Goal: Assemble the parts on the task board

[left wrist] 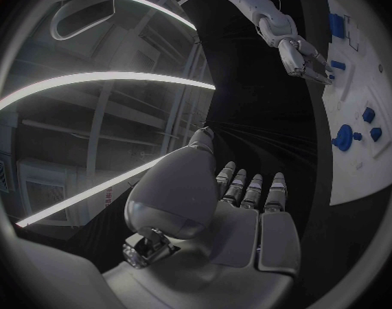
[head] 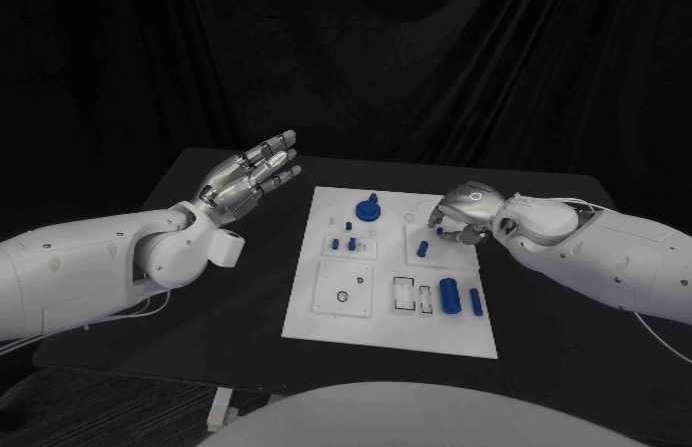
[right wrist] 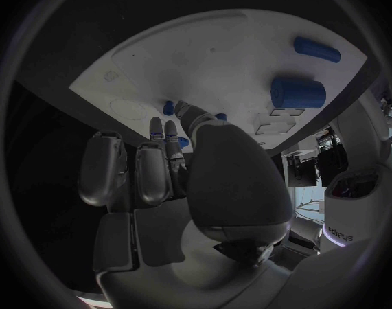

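While the right hand (head: pixel 464 217) bends down over the far right part of the task board (head: pixel 389 327), its fingers (right wrist: pixel 171 132) are curled close together, with their tips down by a small blue part (head: pixel 423 249) that stands on the board; I cannot tell if the tips pinch that part or only touch near it; my guess is the hand is low like this so it can pick the part up or push it into its hole. The left hand (head: pixel 248 179) is up in the air beside the board, fingers apart and straight, holding nothing; it seems to wait out of the way. Nearer the robot, two blue cylinders (head: pixel 462 296) lie on the board, just beside empty slots (head: pixel 411 295); a blue knob (head: pixel 368 208) stands at the far end.
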